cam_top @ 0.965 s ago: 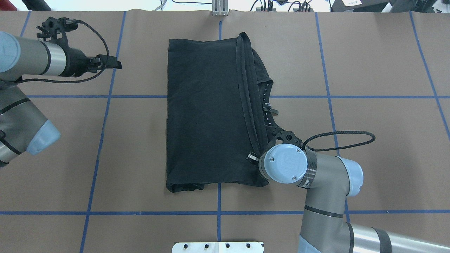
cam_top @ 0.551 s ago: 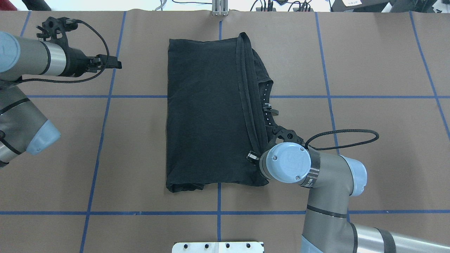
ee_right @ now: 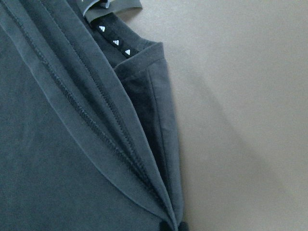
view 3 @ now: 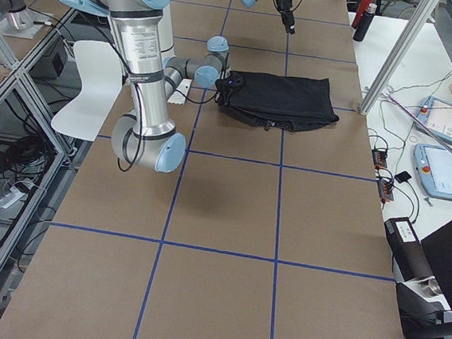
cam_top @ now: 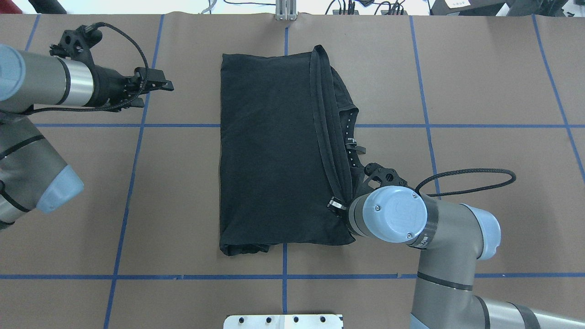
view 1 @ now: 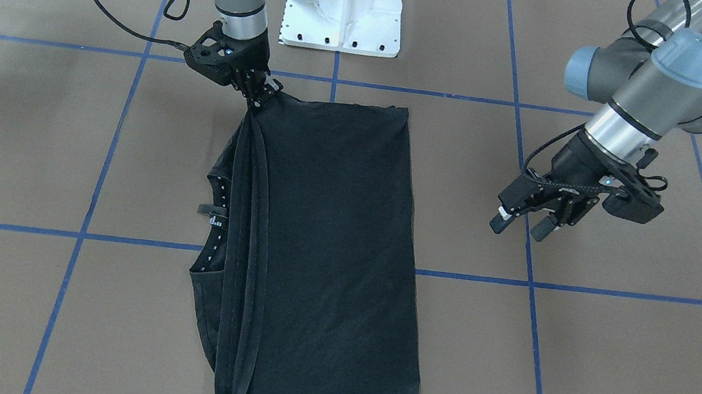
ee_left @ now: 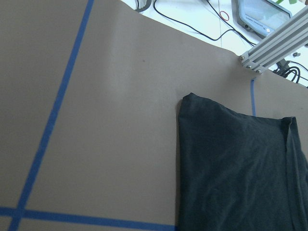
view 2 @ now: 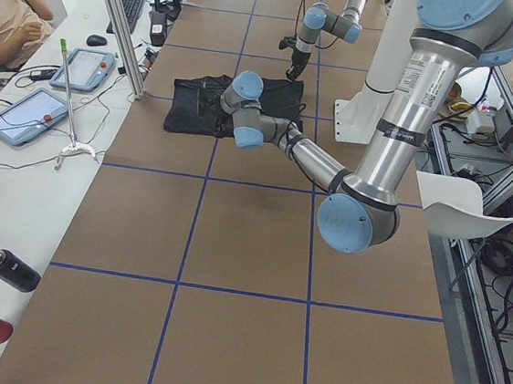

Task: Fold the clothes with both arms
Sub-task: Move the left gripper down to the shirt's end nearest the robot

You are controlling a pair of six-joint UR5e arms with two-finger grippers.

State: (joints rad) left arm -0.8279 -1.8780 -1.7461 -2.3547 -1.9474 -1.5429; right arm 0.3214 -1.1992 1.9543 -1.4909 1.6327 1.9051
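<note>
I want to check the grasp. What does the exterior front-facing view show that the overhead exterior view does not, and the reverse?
Only front-facing: the whole right gripper, closed on a corner of the black T-shirt; overhead, the wrist's blue cap covers most of it. Only overhead: the aluminium post and cables beyond the table's far edge. Both: the folded T-shirt with its collar on the right arm's side, the blue tape lines, and the left gripper apart from the cloth.
</note>
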